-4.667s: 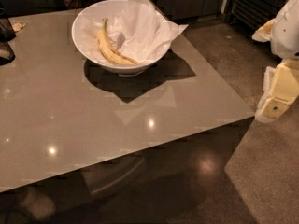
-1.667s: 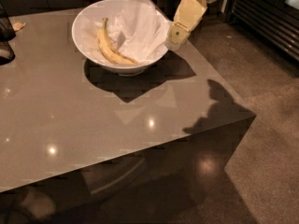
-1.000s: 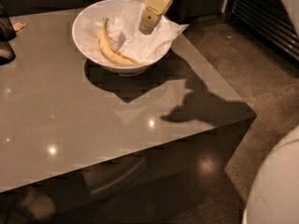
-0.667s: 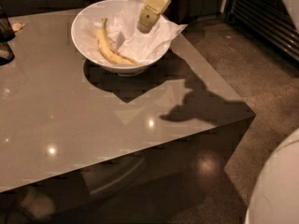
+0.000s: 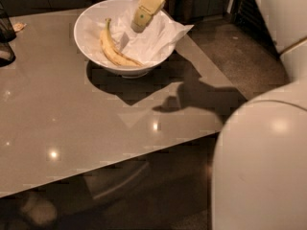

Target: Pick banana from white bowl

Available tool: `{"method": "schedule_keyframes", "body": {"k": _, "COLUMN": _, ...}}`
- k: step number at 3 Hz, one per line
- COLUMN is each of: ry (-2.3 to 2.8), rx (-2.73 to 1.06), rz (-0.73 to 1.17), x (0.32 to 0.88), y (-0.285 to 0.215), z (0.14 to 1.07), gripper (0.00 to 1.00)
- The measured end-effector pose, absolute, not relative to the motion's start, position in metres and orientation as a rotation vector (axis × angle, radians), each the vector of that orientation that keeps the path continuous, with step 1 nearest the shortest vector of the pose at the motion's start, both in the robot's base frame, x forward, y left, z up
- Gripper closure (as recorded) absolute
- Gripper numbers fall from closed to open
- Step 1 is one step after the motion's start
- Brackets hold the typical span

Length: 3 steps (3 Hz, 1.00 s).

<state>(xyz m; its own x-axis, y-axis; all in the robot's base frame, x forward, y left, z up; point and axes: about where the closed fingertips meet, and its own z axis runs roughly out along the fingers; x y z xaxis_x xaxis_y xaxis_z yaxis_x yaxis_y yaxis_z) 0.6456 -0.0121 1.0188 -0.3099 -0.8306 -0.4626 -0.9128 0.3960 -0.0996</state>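
- My gripper (image 5: pixel 138 26) hangs over the far side of the white bowl (image 5: pixel 88 37). No word or number on it can be read, only a small greenish dot on its casing.
- The banana (image 5: pixel 113 50) lies just left of my gripper and shows no readable sticker.
- The bowl and the paper napkin (image 5: pixel 156 38) under my gripper bear no legible print.

The cream-beige gripper (image 5: pixel 138 26) hangs over the glossy white bowl (image 5: pixel 85 40). Just left of it in the camera view lies the yellow banana (image 5: pixel 112 49), browner at its ends. Under the gripper is a white napkin (image 5: pixel 160 35). The table (image 5: pixel 72 128) is shiny grey-beige, and the floor (image 5: pixel 230 66) is dark and speckled.
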Motion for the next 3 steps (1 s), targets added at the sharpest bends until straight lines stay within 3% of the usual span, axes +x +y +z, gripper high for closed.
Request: {"method": "schedule_keyframes", "body": {"k": 3, "ry": 2.27, "rx": -1.554, "rz": 0.228, "x": 0.688, "y": 0.033, "z": 0.978, "gripper": 0.0}}
